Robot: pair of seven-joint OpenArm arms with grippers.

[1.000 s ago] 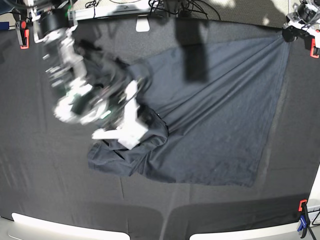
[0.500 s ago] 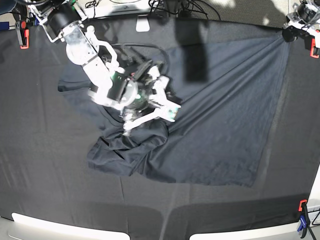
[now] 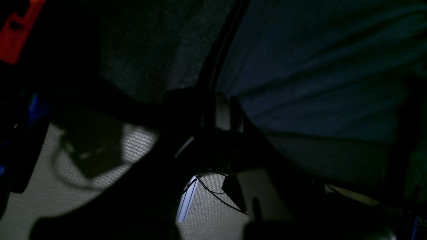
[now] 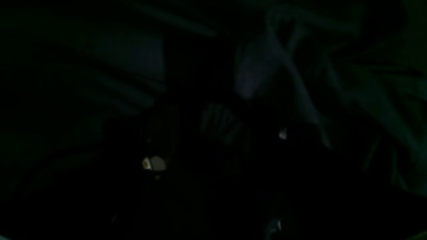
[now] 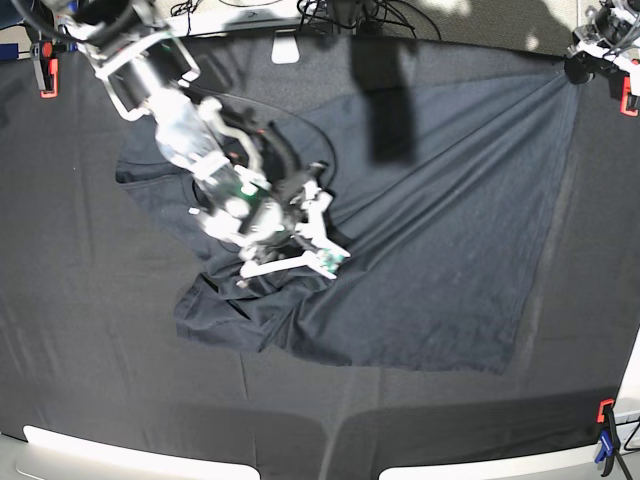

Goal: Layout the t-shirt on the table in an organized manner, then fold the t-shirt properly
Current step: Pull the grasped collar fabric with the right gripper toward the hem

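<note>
t-shirt (image 5: 440, 250) spread on table (image 5: 80, 330), bunched leftward

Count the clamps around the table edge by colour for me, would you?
Red clamps: 3, at the far left corner, the far right corner and the near right corner.
Blue clamps: 1, just below that near right red one.
Total: 4.

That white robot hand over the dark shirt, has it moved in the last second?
Yes. The right gripper has moved down, over the bunched t-shirt.
</note>
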